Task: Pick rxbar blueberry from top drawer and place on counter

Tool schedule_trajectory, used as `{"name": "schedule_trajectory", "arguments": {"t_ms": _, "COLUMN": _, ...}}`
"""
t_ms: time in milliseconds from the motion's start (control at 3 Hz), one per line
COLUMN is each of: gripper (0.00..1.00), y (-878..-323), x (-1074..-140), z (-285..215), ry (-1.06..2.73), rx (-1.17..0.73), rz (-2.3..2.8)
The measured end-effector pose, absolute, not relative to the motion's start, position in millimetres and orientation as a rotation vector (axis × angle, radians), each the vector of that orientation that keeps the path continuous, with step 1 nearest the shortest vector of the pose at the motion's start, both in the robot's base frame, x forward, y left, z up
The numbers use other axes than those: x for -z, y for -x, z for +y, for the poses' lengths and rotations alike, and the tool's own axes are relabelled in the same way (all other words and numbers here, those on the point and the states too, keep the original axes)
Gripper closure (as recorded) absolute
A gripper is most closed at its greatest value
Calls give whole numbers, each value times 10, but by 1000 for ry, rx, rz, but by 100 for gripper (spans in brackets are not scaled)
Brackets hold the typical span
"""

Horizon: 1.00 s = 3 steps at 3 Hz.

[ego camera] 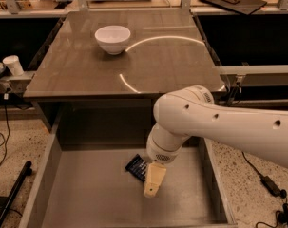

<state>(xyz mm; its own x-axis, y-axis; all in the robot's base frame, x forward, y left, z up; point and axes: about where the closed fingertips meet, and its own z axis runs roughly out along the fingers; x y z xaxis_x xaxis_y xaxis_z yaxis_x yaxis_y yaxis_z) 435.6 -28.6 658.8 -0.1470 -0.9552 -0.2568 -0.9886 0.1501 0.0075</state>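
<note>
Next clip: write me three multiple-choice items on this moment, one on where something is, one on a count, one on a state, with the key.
1. Where is the gripper?
A. over the floor
B. down inside the top drawer, beside the rxbar blueberry
C. raised high above everything
2. How many bowls stand on the counter?
A. none
B. three
C. one
3. The top drawer is:
A. pulled open
B. shut
C. covered by a cloth
Key: 1 B, the gripper hangs low in the drawer next to the dark-blue bar; 2 C, a single white bowl stands there; 3 A, its grey bottom and walls are exposed.
</note>
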Motion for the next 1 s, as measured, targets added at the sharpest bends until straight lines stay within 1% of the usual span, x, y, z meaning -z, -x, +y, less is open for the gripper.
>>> {"name": "schedule_trajectory", "arguments": {"t_ms": 333, "gripper": 0, "y": -4394, "x": -6391, "z": -259, "ry": 1913, "rx": -244, "rz": 2237}}
{"name": "schedule_trajectory", "arguments": {"t_ms": 1000, "gripper": 0, "y": -4339, "x": -6031, "z": -179, "ry": 1956, "rx": -303, "rz": 2258}}
